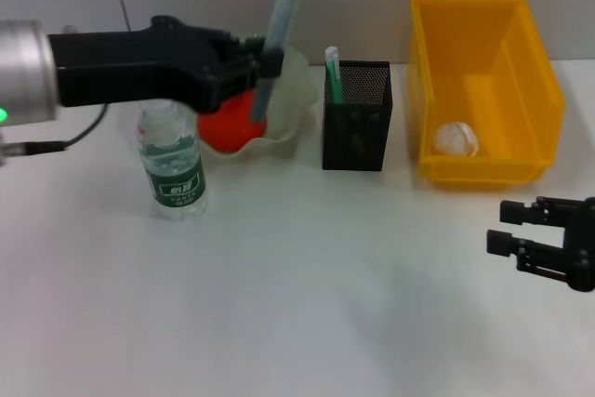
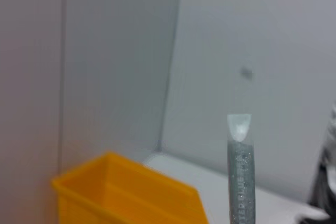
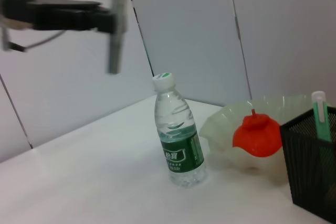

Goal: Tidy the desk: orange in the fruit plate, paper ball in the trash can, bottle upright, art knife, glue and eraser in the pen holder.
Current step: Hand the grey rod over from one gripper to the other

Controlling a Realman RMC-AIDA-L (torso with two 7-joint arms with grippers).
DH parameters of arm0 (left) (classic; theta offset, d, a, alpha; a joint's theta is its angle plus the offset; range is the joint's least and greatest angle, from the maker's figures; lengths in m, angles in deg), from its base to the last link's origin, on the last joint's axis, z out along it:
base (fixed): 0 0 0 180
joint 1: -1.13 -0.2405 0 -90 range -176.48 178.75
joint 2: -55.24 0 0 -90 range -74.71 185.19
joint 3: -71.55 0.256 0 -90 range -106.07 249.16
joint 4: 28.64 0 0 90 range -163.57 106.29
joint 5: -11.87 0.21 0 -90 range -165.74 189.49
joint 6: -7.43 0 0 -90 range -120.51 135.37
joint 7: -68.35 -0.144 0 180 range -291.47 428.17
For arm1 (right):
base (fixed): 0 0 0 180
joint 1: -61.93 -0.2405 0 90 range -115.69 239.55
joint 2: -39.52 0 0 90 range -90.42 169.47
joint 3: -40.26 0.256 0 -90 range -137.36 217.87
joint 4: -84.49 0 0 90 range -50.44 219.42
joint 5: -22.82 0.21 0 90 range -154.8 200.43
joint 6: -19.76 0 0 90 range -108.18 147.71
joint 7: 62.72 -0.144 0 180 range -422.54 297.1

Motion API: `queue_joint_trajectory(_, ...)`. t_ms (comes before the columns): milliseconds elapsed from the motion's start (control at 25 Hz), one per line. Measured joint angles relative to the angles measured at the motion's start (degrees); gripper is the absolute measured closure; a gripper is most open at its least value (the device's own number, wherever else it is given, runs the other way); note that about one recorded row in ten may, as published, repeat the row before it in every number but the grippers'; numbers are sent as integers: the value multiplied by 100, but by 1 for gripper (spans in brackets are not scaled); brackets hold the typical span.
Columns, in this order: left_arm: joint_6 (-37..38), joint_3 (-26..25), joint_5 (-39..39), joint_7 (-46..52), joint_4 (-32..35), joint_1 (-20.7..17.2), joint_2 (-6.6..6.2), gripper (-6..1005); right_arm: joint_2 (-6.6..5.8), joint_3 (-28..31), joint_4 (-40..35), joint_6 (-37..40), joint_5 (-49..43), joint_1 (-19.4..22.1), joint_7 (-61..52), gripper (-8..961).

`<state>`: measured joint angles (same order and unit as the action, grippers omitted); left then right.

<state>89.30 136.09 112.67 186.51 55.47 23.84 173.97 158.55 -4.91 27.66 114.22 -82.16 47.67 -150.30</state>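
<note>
A plain indoor test bench, likely a lab. A bare white table (image 1: pixel 279 304) stands against pale grey wall panels (image 3: pixel 184 35) with dark seams. Props are staged in a row: a mesh pen holder (image 1: pixel 357 116), a yellow plastic bin (image 1: pixel 483 81), a fruit plate (image 1: pixel 288 90) and a water bottle (image 1: pixel 173 163).

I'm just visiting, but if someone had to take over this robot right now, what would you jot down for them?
Left gripper: raised above the fruit plate, shut on the glue stick.
Right gripper: well above the table's right, open, idle.
Done: orange in the plate, paper ball in the yellow bin, bottle upright, a green-tipped item in the pen holder.
Left: drop the glue in the holder. The eraser isn't visible; check.
</note>
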Motion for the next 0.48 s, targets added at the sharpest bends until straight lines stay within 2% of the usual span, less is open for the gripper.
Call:
queue_joint_trajectory(40, -413, 115, -283, -394, -494, 61, 6, 857, 3, 142, 57, 146, 6, 47, 1, 446)
queue_joint_trajectory(80, -413, 115, -283, -394, -494, 61, 6, 857, 3, 142, 57, 146, 6, 47, 1, 446)
queue_joint_trajectory(240, -1740, 608, -1163, -1370, -1650, 286, 18, 859, 6, 398, 167, 349, 7, 152, 94, 446)
queue_joint_trajectory(280, -1740, 608, -1163, -1370, -1650, 286, 18, 858, 6, 398, 167, 349, 7, 152, 94, 446)
queue_joint_trajectory(400, -2639, 1203, -1893, -2114, -2305, 491, 29, 857, 7, 485, 236, 345, 7, 198, 183, 446)
queue_joint_trajectory(440, -3150, 1636, -2439, -2592, -2693, 645, 38, 857, 3, 540, 310, 361, 7, 197, 243, 446)
queue_joint_trajectory(480, -3150, 1636, -2439, -2592, -2693, 645, 38, 856, 3, 540, 310, 361, 7, 197, 243, 446)
